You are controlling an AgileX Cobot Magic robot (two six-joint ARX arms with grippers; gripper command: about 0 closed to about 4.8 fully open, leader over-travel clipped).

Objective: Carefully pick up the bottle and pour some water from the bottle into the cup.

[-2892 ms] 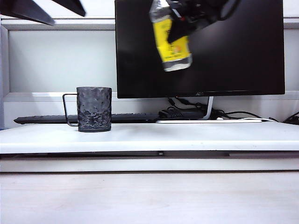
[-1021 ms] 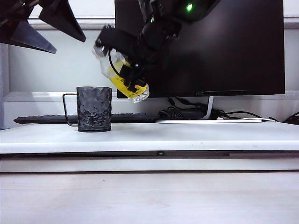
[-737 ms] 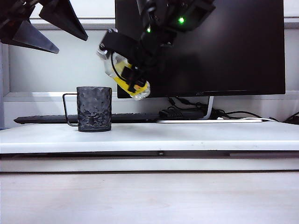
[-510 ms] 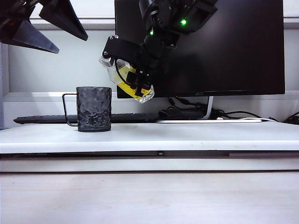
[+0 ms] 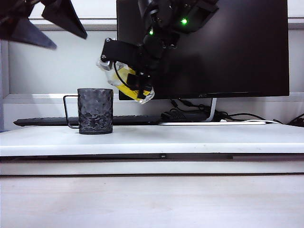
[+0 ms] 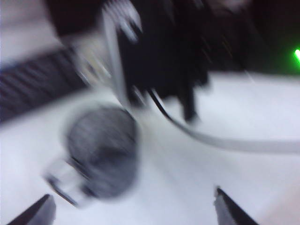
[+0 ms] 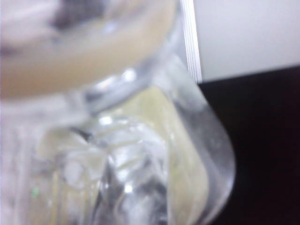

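Lowered beside the cup [image 5: 95,111] since earlier, your right gripper [image 5: 127,72] clamps the tilted bottle [image 5: 124,80]; your left gripper [image 5: 35,21] hangs wide open above.

a white bench [image 5: 190,138] carries the dark dimpled cup [image 5: 96,111] upright at its left, wire handle turned leftward. behind it lie a black keyboard [image 5: 47,121], the monitor's stand [image 5: 211,118] and some tangled cables [image 5: 183,114].

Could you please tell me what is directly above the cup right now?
Above the cup, the right gripper holds the tilted bottle, mouth over its rim. The cup's inside is hidden. The open left gripper hovers further left.
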